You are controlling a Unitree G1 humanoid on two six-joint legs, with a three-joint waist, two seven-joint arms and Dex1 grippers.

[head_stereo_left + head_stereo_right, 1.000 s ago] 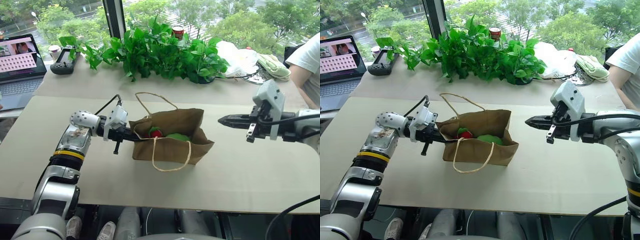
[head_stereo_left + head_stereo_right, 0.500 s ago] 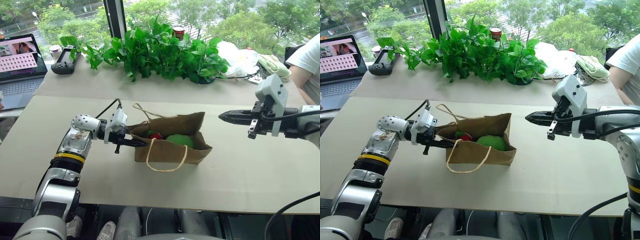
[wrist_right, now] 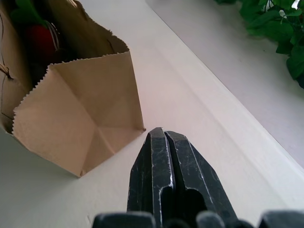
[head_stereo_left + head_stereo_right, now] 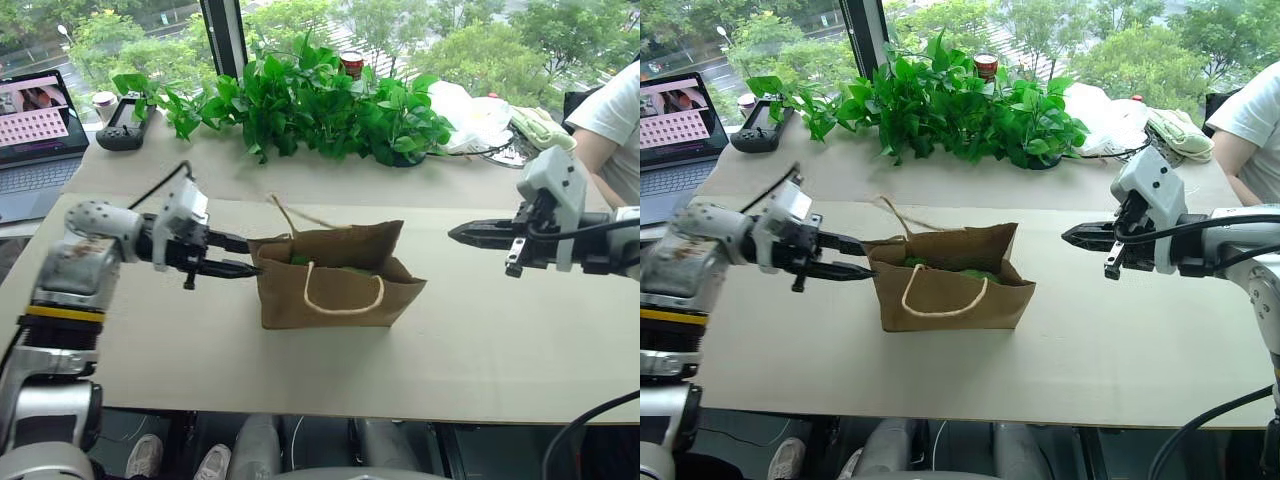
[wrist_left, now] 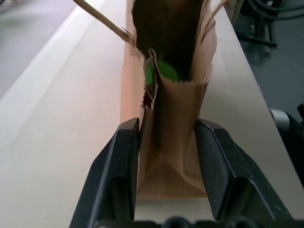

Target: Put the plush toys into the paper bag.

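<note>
On the near part of the pale table (image 4: 480, 350) the paper bag (image 4: 335, 290) stood upright on its base, mouth up, one twine handle draped over its front face. The left gripper (image 4: 243, 256) was level with the bag's narrow end, its fingers (image 5: 116, 175) spread to either side of the folded paper — whether they actually pressed it could not be told from the wrist view. Both plush toys lay inside: a patch of the light-green toy (image 5: 161, 71) showed through the mouth, and the red toy (image 3: 40, 40) sat at the end by the left gripper. The right gripper (image 4: 458, 234) hung well apart from the bag's other end, fingers pressed together and holding nothing.

By this showing the packing itself looked done — the step in hand seemed to be steadying or squaring the bag. The next move would call for drawing the left fingers off the paper without snagging it or tipping the bag.

Beyond, leafy plants (image 4: 320, 100) lined the window ledge, with a laptop (image 4: 35, 120) at one end and a person's arm (image 4: 605, 140) at the other.
</note>
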